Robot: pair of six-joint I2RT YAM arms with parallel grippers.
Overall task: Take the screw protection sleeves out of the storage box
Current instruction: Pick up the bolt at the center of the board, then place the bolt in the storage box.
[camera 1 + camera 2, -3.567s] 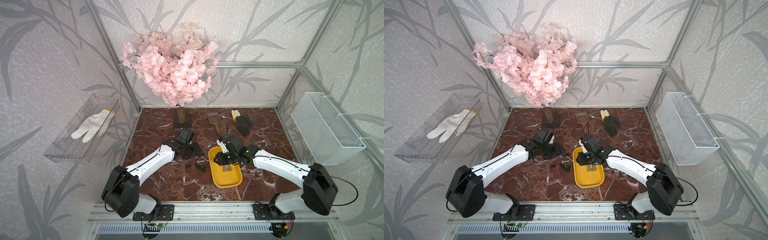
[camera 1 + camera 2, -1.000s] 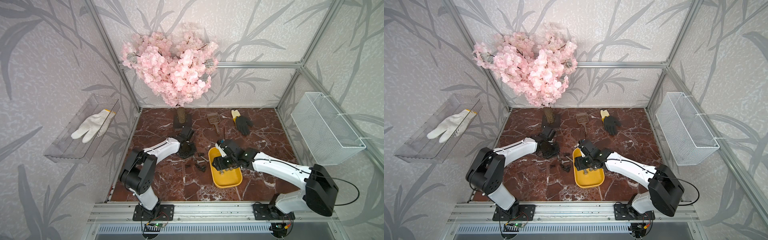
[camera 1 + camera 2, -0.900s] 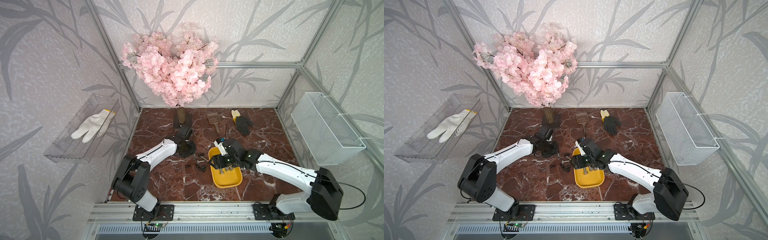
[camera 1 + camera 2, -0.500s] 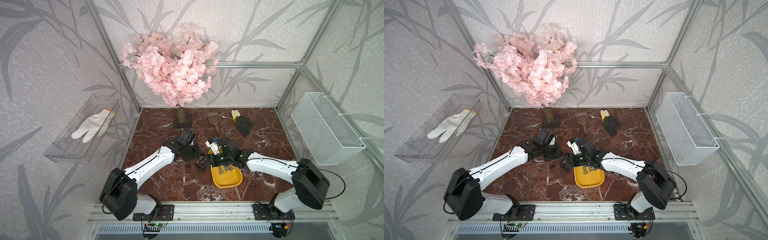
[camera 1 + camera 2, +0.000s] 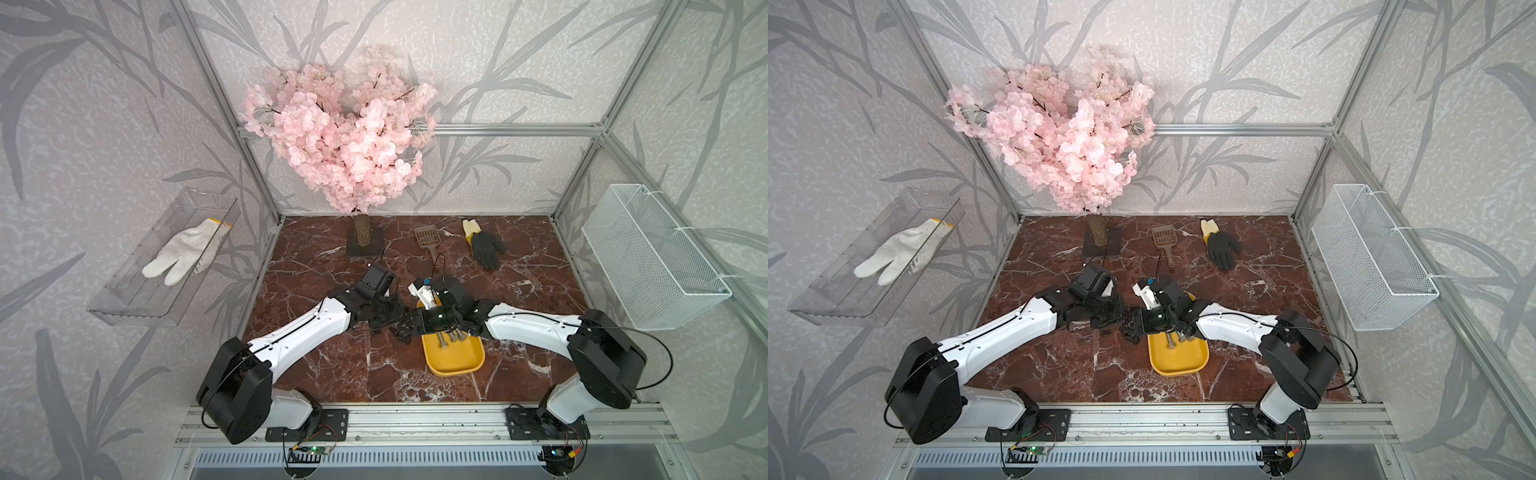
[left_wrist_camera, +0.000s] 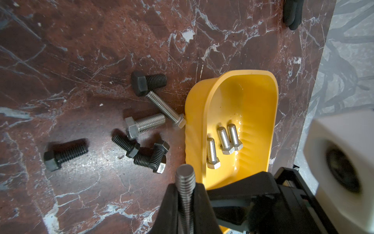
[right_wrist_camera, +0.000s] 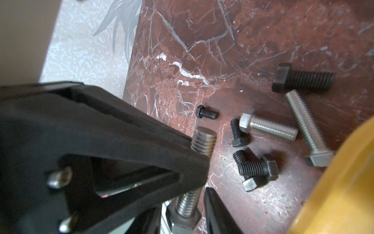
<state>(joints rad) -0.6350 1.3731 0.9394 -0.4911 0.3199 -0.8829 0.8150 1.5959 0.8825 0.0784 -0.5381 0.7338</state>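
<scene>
Standing here, this is looking like a robotics lab to me, definitely not anybody's home. A left arm (image 5: 307, 328) and a right arm (image 5: 532, 328), both white and black, are sitting bolted to an aluminium rail (image 5: 415, 419) up front, with a bare circuit board (image 5: 312, 449) and loose wires hanging under it. Everything is sitting inside an aluminium frame (image 5: 515, 129) with leaf-print wallpaper (image 5: 104, 124) panels acting as walls. The rest is reading like staged props: a fake blossom tree (image 5: 345, 141), a clear bin (image 5: 124, 299) holding a white glove (image 5: 183, 253), a wire basket (image 5: 652, 266), a scoop (image 5: 426, 239), a black glove (image 5: 486, 249) and a yellow storage box (image 5: 457, 357), all either mounted on the side walls or set on a marble-look floor (image 5: 332, 365).
</scene>
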